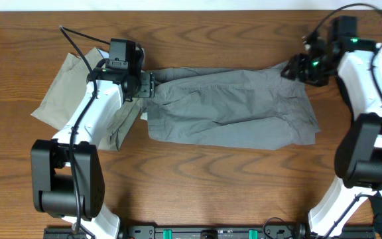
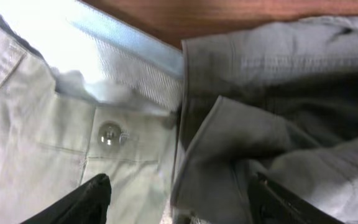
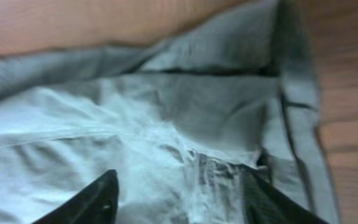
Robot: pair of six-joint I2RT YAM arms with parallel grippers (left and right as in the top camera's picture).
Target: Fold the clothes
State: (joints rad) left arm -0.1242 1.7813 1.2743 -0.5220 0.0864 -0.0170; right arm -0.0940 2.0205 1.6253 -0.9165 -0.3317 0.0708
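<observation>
Grey shorts (image 1: 231, 109) beneath both tools; left gripper (image 1: 150, 86) and right gripper (image 1: 289, 68) stand apart, holding nothing; smooth creases between them before refolding.

grey shorts (image 1: 231, 106), khaki shorts (image 1: 58, 99) on wooden table (image 1: 211, 40)

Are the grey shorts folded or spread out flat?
Partly folded: the grey shorts lie in a long band, one layer doubled over another.
</observation>
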